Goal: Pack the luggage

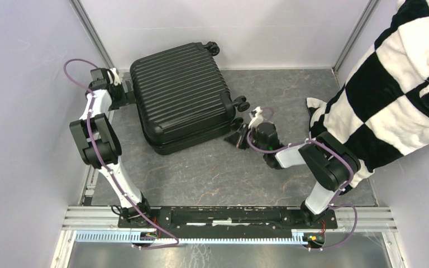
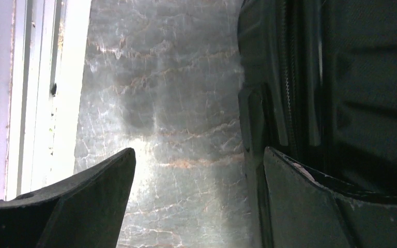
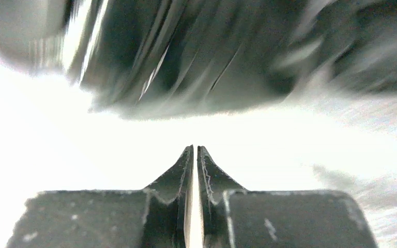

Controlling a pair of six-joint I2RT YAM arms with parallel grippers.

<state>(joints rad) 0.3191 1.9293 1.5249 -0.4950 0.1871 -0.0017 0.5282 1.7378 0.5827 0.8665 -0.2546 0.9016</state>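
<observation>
The luggage (image 1: 181, 95), a black ribbed hard-shell suitcase, lies closed and flat on the grey table, its caster wheels (image 1: 240, 104) at the right. My left gripper (image 1: 124, 92) is open and empty at the suitcase's left side. In the left wrist view (image 2: 199, 160) its right finger (image 2: 310, 206) lies against the suitcase side (image 2: 341, 77) with the zipper seam. My right gripper (image 1: 236, 135) is shut on nothing, near the suitcase's front right corner. In the right wrist view (image 3: 194, 150) the blurred suitcase (image 3: 212, 51) lies ahead.
A black-and-white checkered blanket lies heaped at the right, close to the right arm. White walls and metal posts (image 1: 92, 33) enclose the table. A metal rail (image 1: 229, 215) runs along the near edge.
</observation>
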